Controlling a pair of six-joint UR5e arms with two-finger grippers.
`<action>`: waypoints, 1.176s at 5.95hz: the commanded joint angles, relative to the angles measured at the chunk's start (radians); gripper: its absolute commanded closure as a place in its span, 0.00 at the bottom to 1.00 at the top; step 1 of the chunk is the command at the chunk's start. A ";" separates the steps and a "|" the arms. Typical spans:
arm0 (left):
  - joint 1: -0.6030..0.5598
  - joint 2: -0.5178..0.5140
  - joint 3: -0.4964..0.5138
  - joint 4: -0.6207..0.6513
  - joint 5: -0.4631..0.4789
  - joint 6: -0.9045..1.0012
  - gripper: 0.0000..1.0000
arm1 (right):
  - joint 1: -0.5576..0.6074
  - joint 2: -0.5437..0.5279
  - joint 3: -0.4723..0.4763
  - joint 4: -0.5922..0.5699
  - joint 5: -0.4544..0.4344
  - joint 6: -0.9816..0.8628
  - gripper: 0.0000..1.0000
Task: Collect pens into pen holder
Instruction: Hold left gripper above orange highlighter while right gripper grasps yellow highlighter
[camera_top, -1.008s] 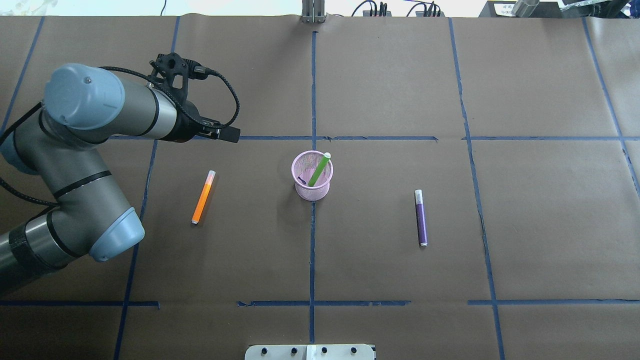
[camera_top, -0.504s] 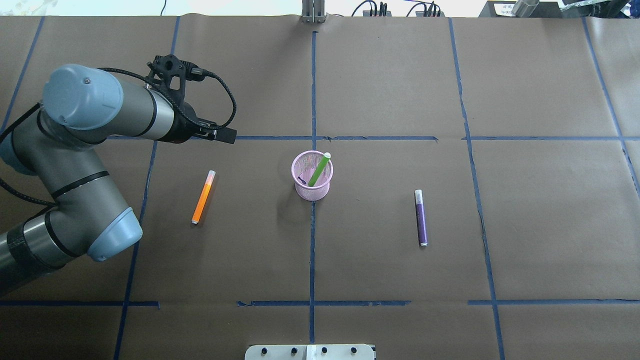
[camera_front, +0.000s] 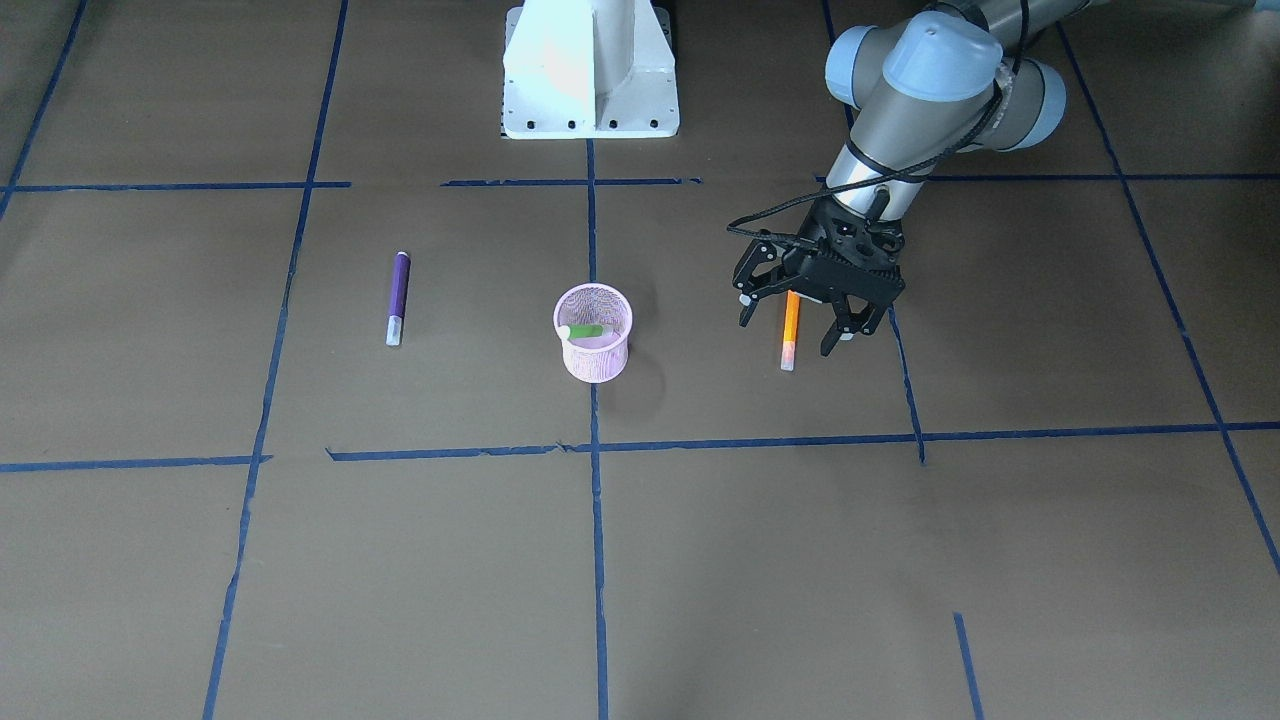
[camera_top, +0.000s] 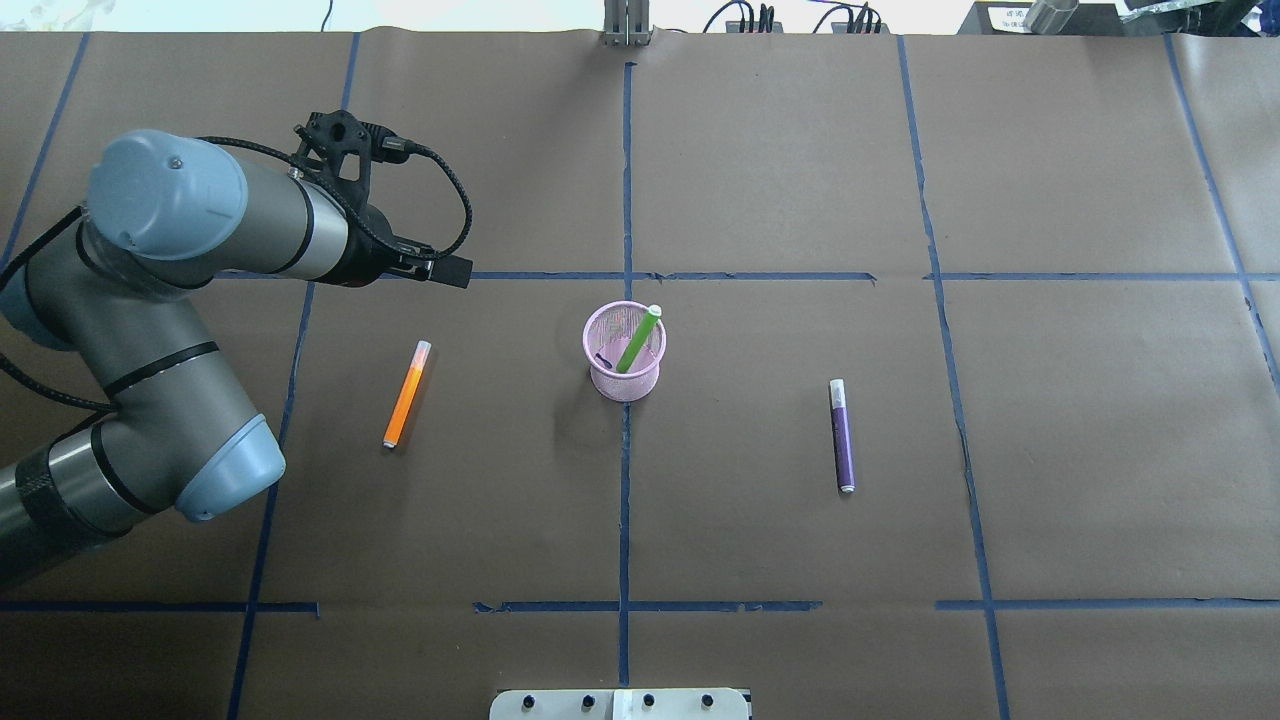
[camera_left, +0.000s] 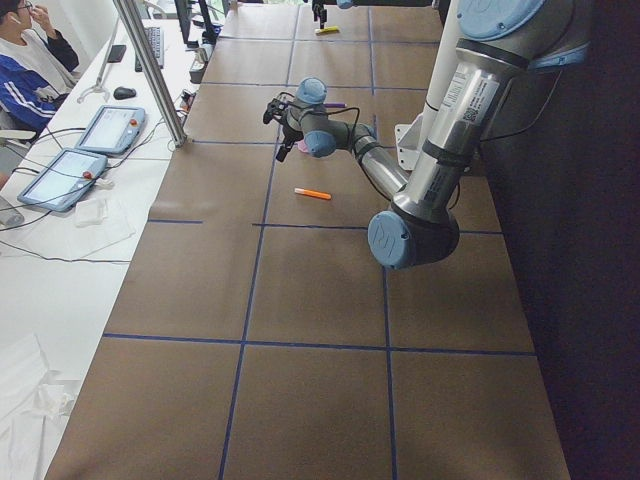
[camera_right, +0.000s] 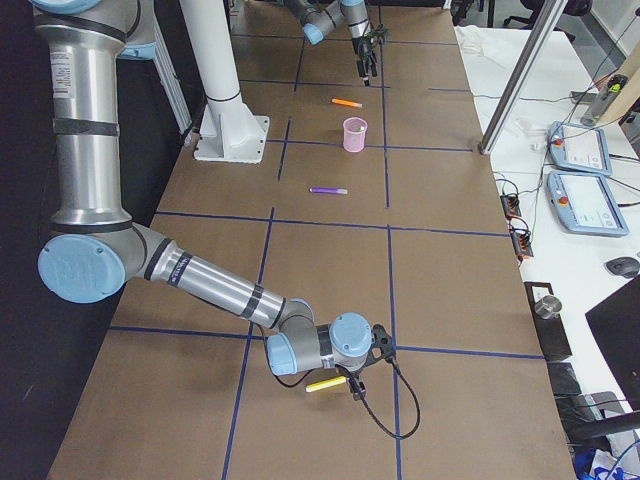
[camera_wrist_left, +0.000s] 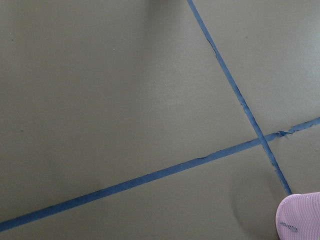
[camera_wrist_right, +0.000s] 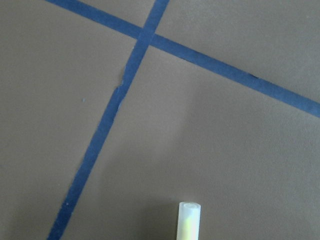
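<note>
Brown-paper table (camera_top: 1000, 450) (blue tape grid (camera_top: 625, 500)): left pincer (camera_front: 786, 336) gapes wide, right pincer (camera_right: 352, 382) cannot be judged.

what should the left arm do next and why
Probably lower the open left tool onto the orange pen and close: it lies flat on the table by the tool, and only the green pen sits in the pen holder.
</note>
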 joint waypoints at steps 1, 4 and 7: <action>0.000 0.000 0.002 -0.001 0.000 0.000 0.00 | 0.000 0.013 -0.015 0.000 -0.009 -0.002 0.01; -0.001 0.002 0.003 -0.003 0.002 0.000 0.00 | -0.009 0.036 -0.060 -0.001 -0.018 0.000 0.02; -0.001 0.002 0.003 -0.006 0.000 0.002 0.00 | -0.034 0.036 -0.060 -0.004 -0.018 0.003 0.05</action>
